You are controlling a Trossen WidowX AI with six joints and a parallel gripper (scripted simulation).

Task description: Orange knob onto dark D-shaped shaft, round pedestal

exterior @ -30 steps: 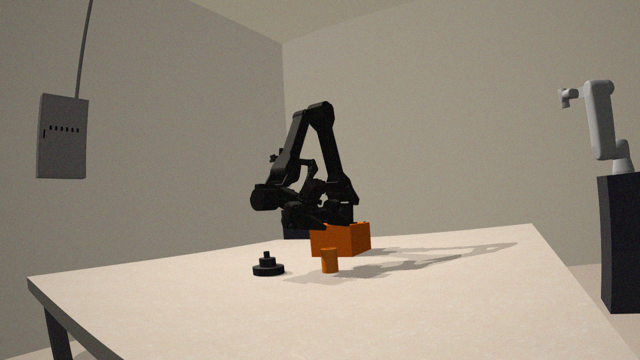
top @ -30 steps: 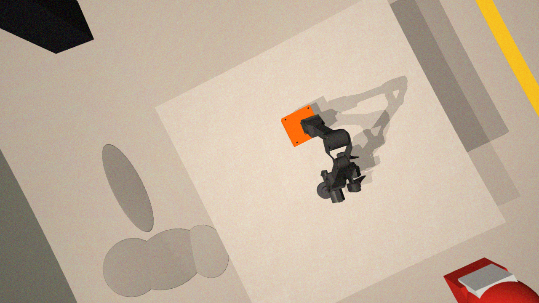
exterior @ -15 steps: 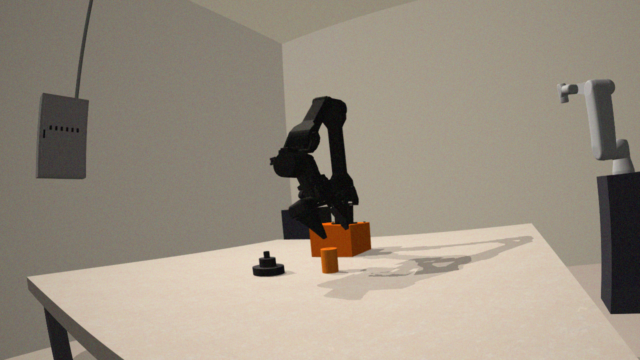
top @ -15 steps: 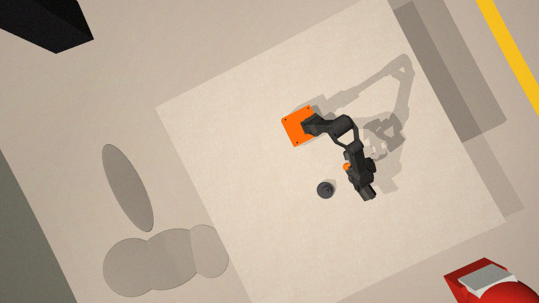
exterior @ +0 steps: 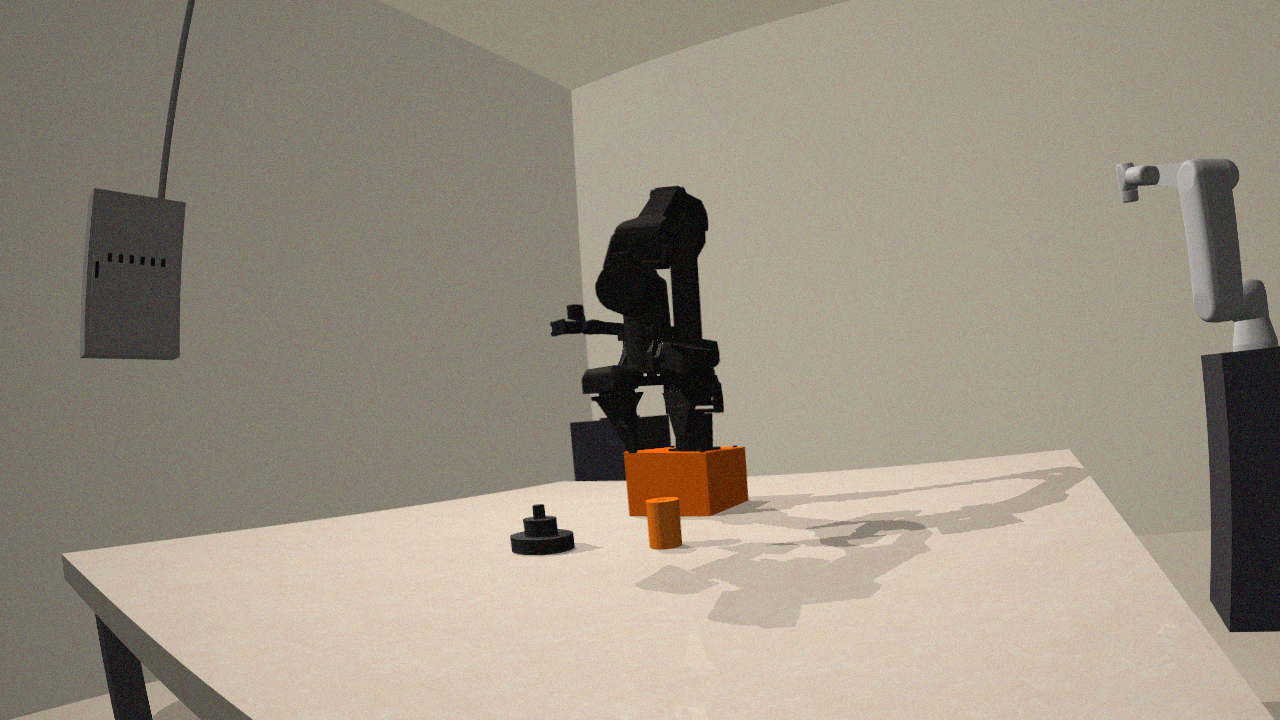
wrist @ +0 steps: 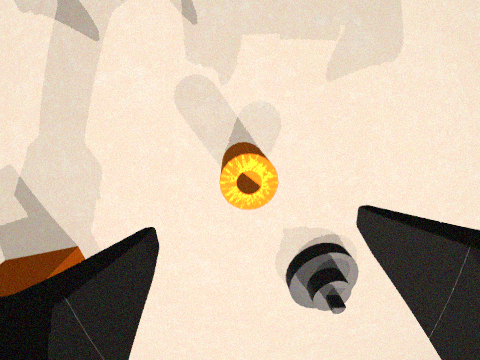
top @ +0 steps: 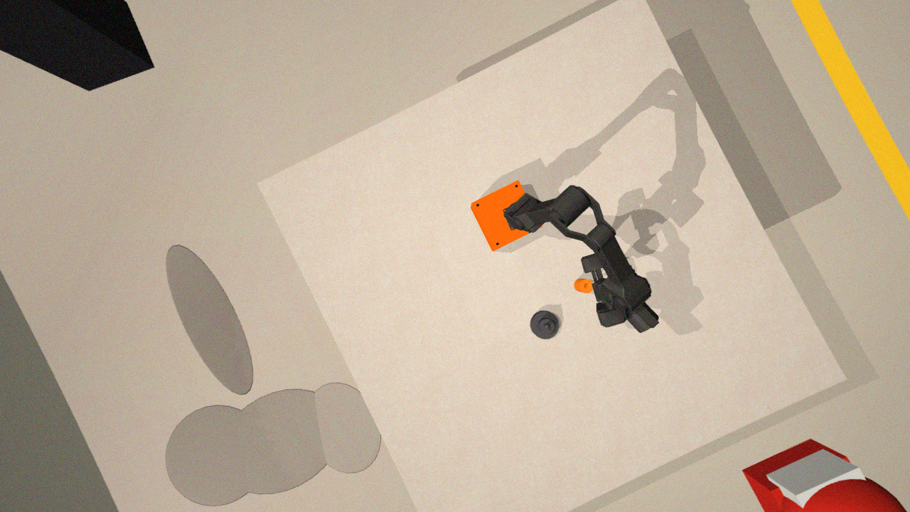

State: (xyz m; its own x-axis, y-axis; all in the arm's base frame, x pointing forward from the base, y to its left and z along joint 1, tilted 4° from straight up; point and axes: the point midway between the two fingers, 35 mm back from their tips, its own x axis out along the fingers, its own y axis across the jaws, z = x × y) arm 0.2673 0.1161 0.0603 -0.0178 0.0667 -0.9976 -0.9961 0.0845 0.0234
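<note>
Your pincer point(exterior: 657, 449) point(wrist: 260, 228)'s open w/ nothing in it, above the tabletop point(top: 445, 356) point(exterior: 429, 617) point(wrist: 200, 320); upright knob point(top: 581, 285) point(exterior: 664, 523) point(wrist: 231, 156)'s below it, beside pedestal point(top: 539, 333) point(exterior: 542, 543) point(wrist: 300, 295).

You have plain beige walls point(exterior: 895, 268) meeting in a corner, with a grey panel box point(exterior: 134, 277) at left. A pale grey arm point(exterior: 1212, 241) tops a dark pedestal point(exterior: 1248, 492), and your floor view shows a yellow stripe point(top: 859, 102).
</note>
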